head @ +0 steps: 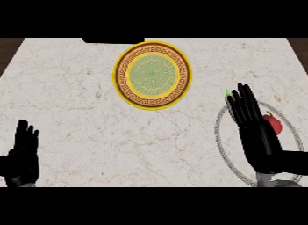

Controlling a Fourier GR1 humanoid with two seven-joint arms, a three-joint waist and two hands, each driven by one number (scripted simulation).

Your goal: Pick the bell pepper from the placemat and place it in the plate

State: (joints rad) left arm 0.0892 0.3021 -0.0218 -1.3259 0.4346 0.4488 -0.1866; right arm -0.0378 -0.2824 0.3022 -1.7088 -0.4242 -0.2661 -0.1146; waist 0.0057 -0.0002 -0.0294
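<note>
The red bell pepper (pixel 273 124) lies on the round placemat (pixel 222 132) near the counter's (pixel 72 88) right edge. The right hand (pixel 256 132) stands over it, fingers straight. The left hand (pixel 21 156) rests open by the front-left corner. The ornate plate (pixel 153 75) sits near the back edge.

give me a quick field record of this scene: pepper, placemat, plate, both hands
bell pepper: red, on the placemat, partly hidden behind the right hand
placemat: round, pale with a grey rim, at the counter's right
plate: round, gold rim, green centre, nothing on it, at the far middle
right hand: open, fingers straight, over the placemat beside the pepper, not holding it
left hand: open, fingers up, resting at lower left
</note>
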